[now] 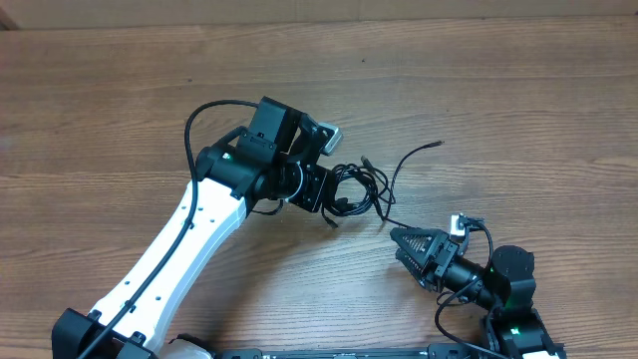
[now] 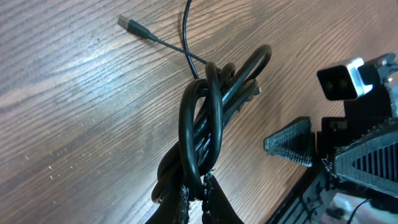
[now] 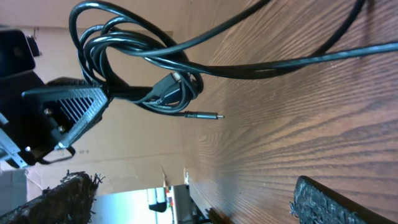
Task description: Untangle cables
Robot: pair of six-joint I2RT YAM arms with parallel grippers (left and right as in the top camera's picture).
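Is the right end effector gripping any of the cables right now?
No, the right end effector stands open and empty, apart from the cables, which the left end effector pinches.

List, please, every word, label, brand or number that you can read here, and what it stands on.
None. No writing shows on the cable bundle, the wooden table, the left gripper or the right gripper.
The small white part behind the right gripper is too small to tell.

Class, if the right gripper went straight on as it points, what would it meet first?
Probably the cables: a loose strand lies ahead of the open right gripper, before the bundle the left gripper pinches. Depth is unclear.
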